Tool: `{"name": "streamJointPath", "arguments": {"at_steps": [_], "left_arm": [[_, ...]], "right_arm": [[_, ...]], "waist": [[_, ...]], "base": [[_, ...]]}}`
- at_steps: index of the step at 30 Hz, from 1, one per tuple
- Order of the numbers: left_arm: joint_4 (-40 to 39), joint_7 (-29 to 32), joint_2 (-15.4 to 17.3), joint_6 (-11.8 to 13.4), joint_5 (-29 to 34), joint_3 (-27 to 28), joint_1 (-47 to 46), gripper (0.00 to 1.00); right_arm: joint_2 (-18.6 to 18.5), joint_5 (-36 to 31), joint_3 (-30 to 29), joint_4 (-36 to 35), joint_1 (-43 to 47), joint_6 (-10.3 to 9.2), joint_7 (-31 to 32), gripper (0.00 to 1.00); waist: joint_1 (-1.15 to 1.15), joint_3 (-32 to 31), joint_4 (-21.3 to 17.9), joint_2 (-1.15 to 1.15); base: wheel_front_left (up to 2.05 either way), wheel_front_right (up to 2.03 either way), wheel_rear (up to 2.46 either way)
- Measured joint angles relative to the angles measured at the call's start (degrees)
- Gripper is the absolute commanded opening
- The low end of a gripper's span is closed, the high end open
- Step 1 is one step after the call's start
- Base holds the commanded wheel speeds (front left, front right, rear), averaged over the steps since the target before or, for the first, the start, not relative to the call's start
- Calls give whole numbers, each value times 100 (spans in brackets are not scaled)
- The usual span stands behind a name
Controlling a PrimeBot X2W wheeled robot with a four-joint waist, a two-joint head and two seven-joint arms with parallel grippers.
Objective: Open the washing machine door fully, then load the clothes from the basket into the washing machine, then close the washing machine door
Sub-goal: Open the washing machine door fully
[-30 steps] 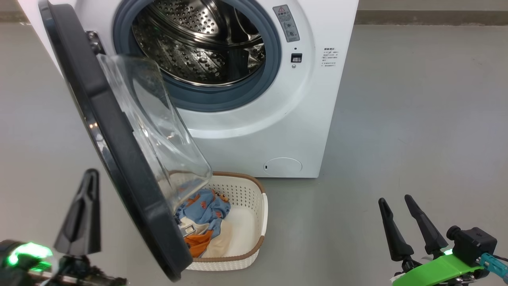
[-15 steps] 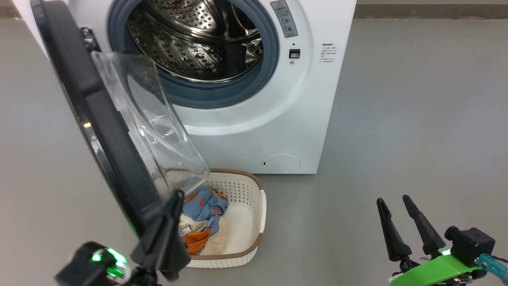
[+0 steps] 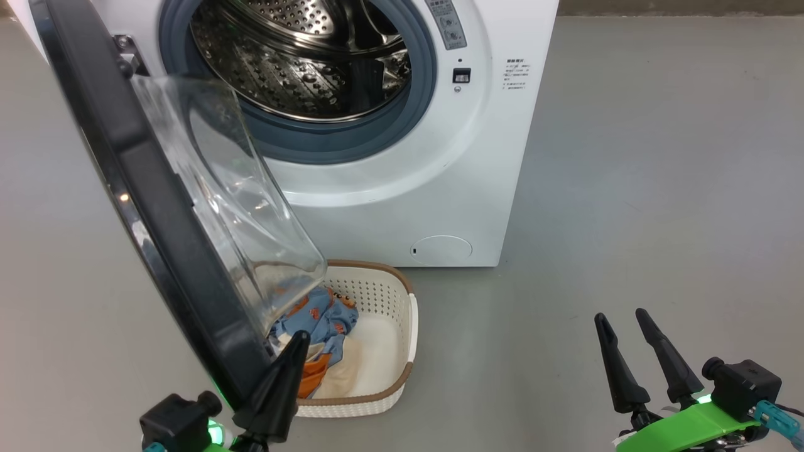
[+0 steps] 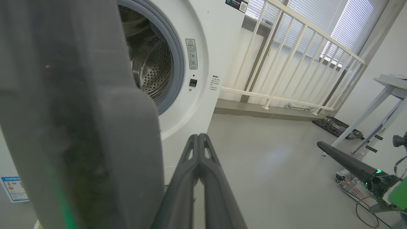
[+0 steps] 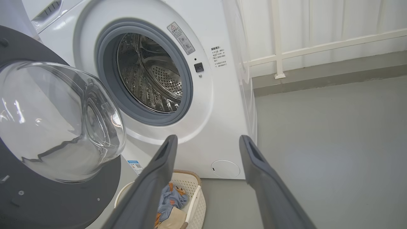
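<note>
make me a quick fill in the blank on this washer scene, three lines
1. The washing machine door is ____, not shut.
2. The clothes lie in the ____ on the floor.
3. The left hand has its fingers pressed ____; the right hand has them spread apart.
Missing words: open; basket; together.

The washing machine is gleaming in smooth glossy white; its perforated drum is shining like steel inside a matt grey rubber gasket. The basket is showing cream perforated plastic, and the clothes are looking like soft cloth.
</note>
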Motion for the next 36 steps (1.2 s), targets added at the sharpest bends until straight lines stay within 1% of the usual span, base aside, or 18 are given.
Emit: {"name": "streamJointPath", "arguments": {"at_steps": [8,18,23,28,31,36], "left_arm": [[175,-70,-5,0,-79,18,-47,0],[204,-65,44,16,-88,68,-43,0],[170,-10,141,60,-104,144,-19,0],[143,3,216,180,-146,278,40,0],[132,38,343,218,-126,325,43,0],[167,67,367,305,-127,420,41,0]], "right_arm": [[5,-5,-4,52,1,0,0,100],[-8,12,14,102,1,0,0,100],[-7,13,20,104,1,0,0,100],[3,13,16,103,1,0,0,100],[12,13,16,108,1,0,0,100],[76,11,16,121,-4,0,0,100]], "waist": [[0,-34,92,0],[0,-91,502,0],[0,-120,742,1],[0,-123,964,0],[0,-112,1087,0],[0,-81,1275,1]], "base": [[0,0,0],[0,0,0],[0,0,0],[0,0,0],[0,0,0],[0,0,0]]}}
